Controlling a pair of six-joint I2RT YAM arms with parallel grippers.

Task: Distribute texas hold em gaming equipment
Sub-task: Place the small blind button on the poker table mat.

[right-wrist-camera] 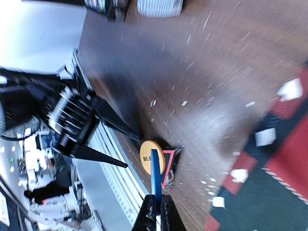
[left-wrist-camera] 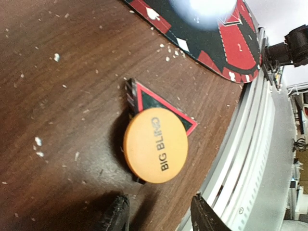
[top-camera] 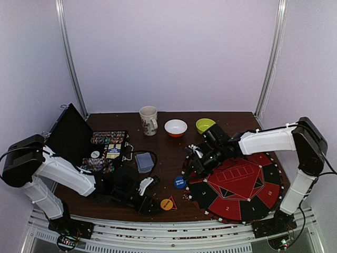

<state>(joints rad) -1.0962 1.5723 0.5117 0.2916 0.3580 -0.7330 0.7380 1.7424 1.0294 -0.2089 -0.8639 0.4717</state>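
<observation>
Orange disc (left-wrist-camera: 155, 145) marked BIG BLIND lies on the red-edged black triangular marker (left-wrist-camera: 156, 102) near the front edge of the surface (left-wrist-camera: 57, 96). Left claw (left-wrist-camera: 161, 216) stands wide just beside it. Right claw (right-wrist-camera: 157, 207) apparently pinches a blue disc (right-wrist-camera: 156, 175) edgewise, though that view is blurred.

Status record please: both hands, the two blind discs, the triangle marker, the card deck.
left hand: open, low over the table, orange disc just ahead of its fingers
right hand: shut on blue disc
orange disc: marked BIG BLIND, lying partly on triangular marker
blue disc: pinched by its faces, held near the mat rim
triangular marker: black, red-edged, flat on table under orange disc
card deck: on table beside the open case, neither hand touching it
</observation>
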